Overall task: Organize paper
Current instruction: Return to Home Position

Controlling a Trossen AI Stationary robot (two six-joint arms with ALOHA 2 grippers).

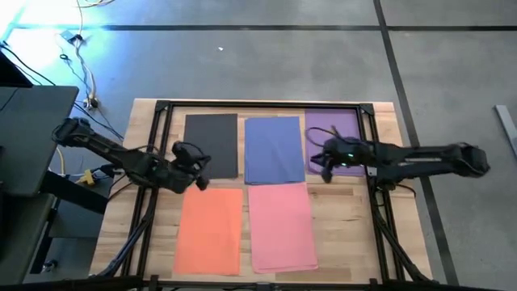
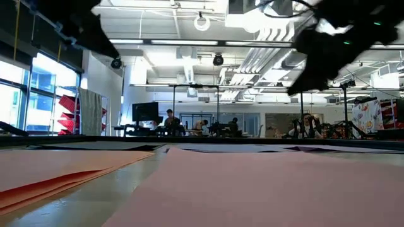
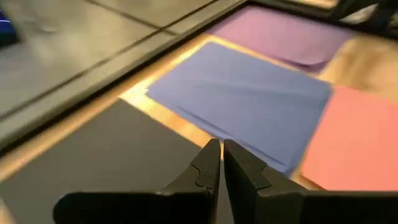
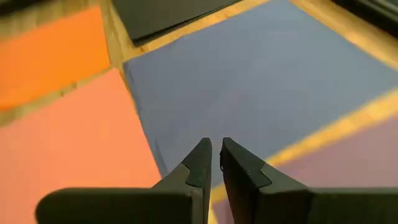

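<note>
High view: dark grey paper [image 1: 212, 141], purple paper [image 1: 333, 129] flanking blue paper [image 1: 272, 149]; orange paper [image 1: 210, 230], pink paper [image 1: 281, 226] just in front of them. Left gripper [image 1: 200, 179], right gripper [image 1: 325, 169] beside it, pinched shut, empty. Risk: low retreat snagging an edge, skewing sheets.

The dark left arm [image 1: 113, 152] extends inward from the left side, and the dark right arm [image 1: 420, 158] extends from the right. On the left end effector [image 3: 221, 163] and the right end effector [image 4: 216, 163], both fingers are pressed together, leaving a thin slit.
</note>
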